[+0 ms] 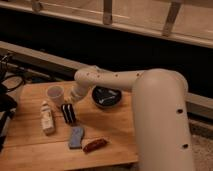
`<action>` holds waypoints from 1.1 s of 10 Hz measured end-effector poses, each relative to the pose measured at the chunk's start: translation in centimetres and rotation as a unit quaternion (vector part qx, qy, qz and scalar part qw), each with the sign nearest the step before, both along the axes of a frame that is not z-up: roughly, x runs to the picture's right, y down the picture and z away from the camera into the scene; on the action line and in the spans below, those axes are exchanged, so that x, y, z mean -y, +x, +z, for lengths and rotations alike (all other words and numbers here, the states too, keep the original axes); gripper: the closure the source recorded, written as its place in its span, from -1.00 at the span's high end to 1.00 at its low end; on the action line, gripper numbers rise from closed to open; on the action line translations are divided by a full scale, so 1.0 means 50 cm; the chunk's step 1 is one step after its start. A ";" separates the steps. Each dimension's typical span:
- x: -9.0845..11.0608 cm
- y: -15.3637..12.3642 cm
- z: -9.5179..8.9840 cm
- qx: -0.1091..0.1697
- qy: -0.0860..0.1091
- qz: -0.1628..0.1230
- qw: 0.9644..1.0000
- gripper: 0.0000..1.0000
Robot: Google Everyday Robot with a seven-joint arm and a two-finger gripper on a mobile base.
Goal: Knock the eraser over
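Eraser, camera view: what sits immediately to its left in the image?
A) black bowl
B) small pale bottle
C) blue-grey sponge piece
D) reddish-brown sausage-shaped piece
B: the small pale bottle lies on the wooden table just image-left of the striped eraser. The end effector is right at the eraser's far end, beside the white cup.
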State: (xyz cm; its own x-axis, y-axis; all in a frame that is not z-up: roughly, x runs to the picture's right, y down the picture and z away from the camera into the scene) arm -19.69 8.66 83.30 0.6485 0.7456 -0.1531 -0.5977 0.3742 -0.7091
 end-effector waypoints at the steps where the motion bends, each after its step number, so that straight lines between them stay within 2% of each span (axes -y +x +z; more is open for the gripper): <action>1: 0.007 -0.003 -0.011 -0.003 0.007 -0.003 1.000 -0.83; 3: 0.030 0.012 -0.016 -0.005 0.013 -0.003 1.000 -0.99; 5: 0.053 0.066 -0.027 -0.006 0.022 -0.001 1.000 -1.00; 7: 0.052 0.069 -0.038 -0.008 0.026 -0.005 1.000 -1.00; 9: 0.068 0.053 -0.036 -0.009 0.029 -0.004 1.000 -1.00; 11: 0.076 0.079 -0.036 -0.009 0.030 -0.002 0.999 -1.00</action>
State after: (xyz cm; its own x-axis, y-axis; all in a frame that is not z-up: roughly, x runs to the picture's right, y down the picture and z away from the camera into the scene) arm -15.72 4.88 81.52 0.6486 0.7517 -0.1195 -0.6089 0.4182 -0.6741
